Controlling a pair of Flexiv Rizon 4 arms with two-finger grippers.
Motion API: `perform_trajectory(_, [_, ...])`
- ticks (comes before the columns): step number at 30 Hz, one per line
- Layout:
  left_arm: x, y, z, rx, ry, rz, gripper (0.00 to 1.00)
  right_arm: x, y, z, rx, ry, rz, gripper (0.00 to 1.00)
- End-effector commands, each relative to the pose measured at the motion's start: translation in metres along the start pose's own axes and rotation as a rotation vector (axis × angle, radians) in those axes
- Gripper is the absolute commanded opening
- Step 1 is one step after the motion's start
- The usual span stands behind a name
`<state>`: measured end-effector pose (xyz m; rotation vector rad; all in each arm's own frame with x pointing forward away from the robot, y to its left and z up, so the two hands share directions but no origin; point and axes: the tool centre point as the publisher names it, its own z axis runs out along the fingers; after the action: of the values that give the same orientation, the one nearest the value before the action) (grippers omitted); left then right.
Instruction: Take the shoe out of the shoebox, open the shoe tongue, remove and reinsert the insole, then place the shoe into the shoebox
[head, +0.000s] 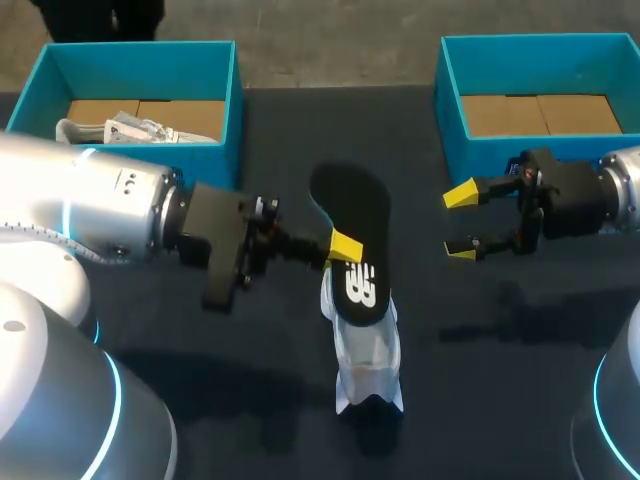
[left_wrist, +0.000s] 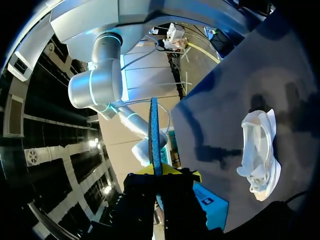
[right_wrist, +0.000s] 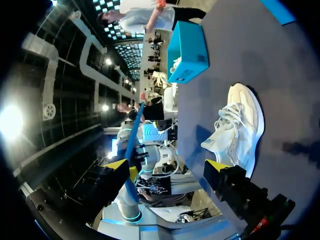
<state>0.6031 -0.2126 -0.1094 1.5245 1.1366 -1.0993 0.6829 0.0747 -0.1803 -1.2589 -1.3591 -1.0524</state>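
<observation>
My left gripper (head: 345, 246) is shut on a black insole (head: 352, 205) with a white logo and holds it up over the table's middle. In the left wrist view the insole (left_wrist: 154, 135) shows edge-on, blue, pinched between the yellow tips of the left gripper (left_wrist: 161, 172). Below and in front of it a white shoe (head: 366, 365) stands on the dark table; it shows too in the left wrist view (left_wrist: 260, 150) and the right wrist view (right_wrist: 240, 125). Right of the insole, my right gripper (head: 461, 224) (right_wrist: 166, 166) hangs open and empty.
A teal shoebox (head: 228, 100) at the back left holds another white shoe (head: 120, 130). A second teal shoebox (head: 448, 110) at the back right shows only its cardboard floor, just behind my right gripper.
</observation>
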Motion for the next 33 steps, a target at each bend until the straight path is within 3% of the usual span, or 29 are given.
perform_trajectory(1, [0.002, -0.001, 0.003, -0.005, -0.004, 0.002, 0.00, -0.001, 0.000, 0.001, -0.002, 0.000, -0.001, 1.00])
perform_trajectory(14, [0.002, -0.001, 0.003, -0.005, -0.004, 0.002, 0.00, -0.001, 0.000, 0.001, -0.002, 0.000, -0.001, 1.00])
perform_trajectory(22, [0.034, 0.016, -0.024, -0.104, -0.016, 0.086, 0.00, -0.001, 0.000, 0.001, -0.002, 0.000, -0.001, 1.00])
perform_trajectory(33, [0.061, 0.030, -0.041, -0.147, -0.078, 0.191, 0.00, -0.001, 0.000, 0.001, -0.002, 0.000, -0.001, 1.00])
